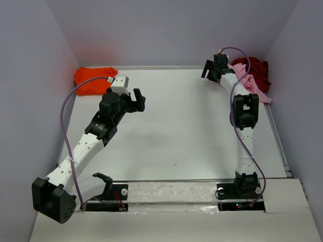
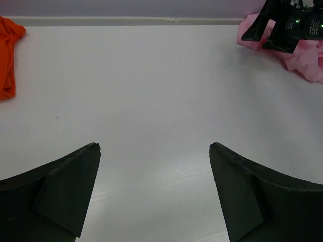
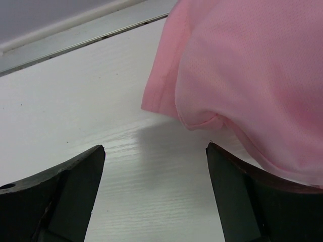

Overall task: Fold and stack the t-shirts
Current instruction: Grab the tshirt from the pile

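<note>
A bright orange t-shirt point(image 1: 94, 79) lies crumpled in the far left corner of the table and shows at the left edge of the left wrist view point(image 2: 7, 55). A light pink t-shirt point(image 1: 252, 83) lies bunched at the far right, partly over a dark red t-shirt point(image 1: 256, 69) in the corner. My right gripper point(image 1: 212, 69) hangs open just left of the pink t-shirt point(image 3: 247, 75), whose hem sits a little beyond the fingertips, nothing between them. My left gripper point(image 1: 137, 100) is open over bare table, right of the orange t-shirt.
The white table point(image 1: 176, 126) is walled by grey panels at the back and both sides. A metal rail point(image 1: 280, 146) runs along the table's right edge. The arm bases stand at the near edge.
</note>
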